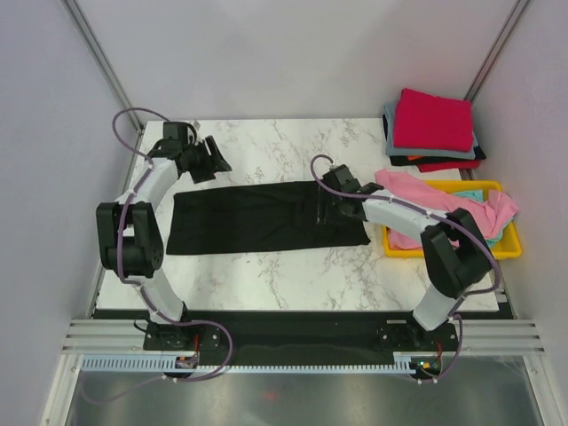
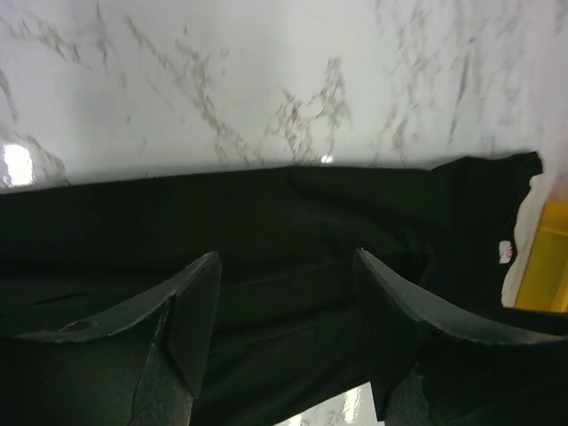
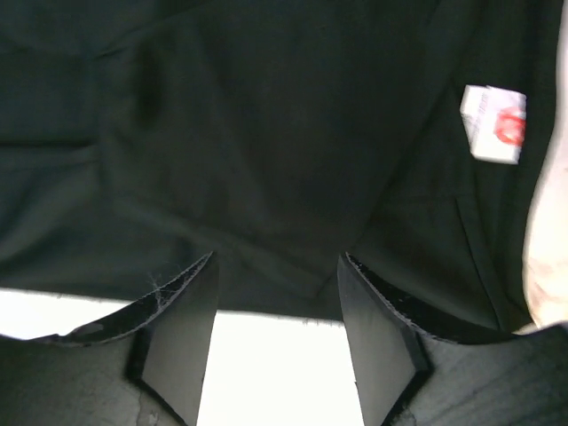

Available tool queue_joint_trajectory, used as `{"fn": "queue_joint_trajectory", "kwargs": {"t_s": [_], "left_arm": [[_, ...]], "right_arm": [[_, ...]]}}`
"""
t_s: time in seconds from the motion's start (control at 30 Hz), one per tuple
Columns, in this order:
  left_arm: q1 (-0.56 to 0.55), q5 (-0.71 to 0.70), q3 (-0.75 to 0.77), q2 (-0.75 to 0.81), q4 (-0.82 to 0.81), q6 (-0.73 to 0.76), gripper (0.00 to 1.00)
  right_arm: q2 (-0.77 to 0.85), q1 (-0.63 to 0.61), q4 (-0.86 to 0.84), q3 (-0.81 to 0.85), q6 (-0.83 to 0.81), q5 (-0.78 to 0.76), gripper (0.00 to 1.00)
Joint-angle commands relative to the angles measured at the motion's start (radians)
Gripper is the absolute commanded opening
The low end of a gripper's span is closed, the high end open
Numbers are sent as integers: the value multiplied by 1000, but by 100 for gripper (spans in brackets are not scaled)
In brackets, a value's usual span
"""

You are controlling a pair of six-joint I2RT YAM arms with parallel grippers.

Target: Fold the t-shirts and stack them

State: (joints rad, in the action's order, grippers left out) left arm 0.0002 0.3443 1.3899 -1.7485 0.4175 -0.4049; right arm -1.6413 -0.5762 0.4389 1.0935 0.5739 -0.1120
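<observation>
I'm watching the left gripper (image 2: 284,266) hovering by the far left end of the black t-shirt (image 1: 257,220), jaws spread wide and holding nothing. The shirt's lying flat as a long folded strip across the marble table (image 1: 266,275). The right gripper (image 3: 275,266) is sitting at its right end, jaws apart too, gripping nothing. Far right, a pink t-shirt (image 1: 404,185) is spilling out of the yellow tray (image 1: 506,248), with the folded stack (image 1: 432,120) sitting behind it.

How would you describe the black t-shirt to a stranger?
Start at the marble table and look at its middle. The black t-shirt lies flat there as a long band. Unlike the pink shirt heaped over the yellow tray and the folded stack in the far right corner, it is black and spread out.
</observation>
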Motion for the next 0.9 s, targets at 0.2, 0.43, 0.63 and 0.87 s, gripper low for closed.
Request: {"fn": "queue_joint_trajectory", "kwargs": {"t_s": [0.2,0.43,0.63,0.87], "left_arm": [[-81,-111,32,-152,194,18,68],[-85,-180,-43,-172,219,-44,67],[-112,-97,-169,-100,205,-71,63],[-239,27,-392,139,147,-170,64]], "right_arm": [[-297,105,-34,170,8,135,65],[-567,176,36,449,-89,175,64],[-889,191,187,1010,-181,227,64],[-1101,210,-5,1309,-92,353,71]]}}
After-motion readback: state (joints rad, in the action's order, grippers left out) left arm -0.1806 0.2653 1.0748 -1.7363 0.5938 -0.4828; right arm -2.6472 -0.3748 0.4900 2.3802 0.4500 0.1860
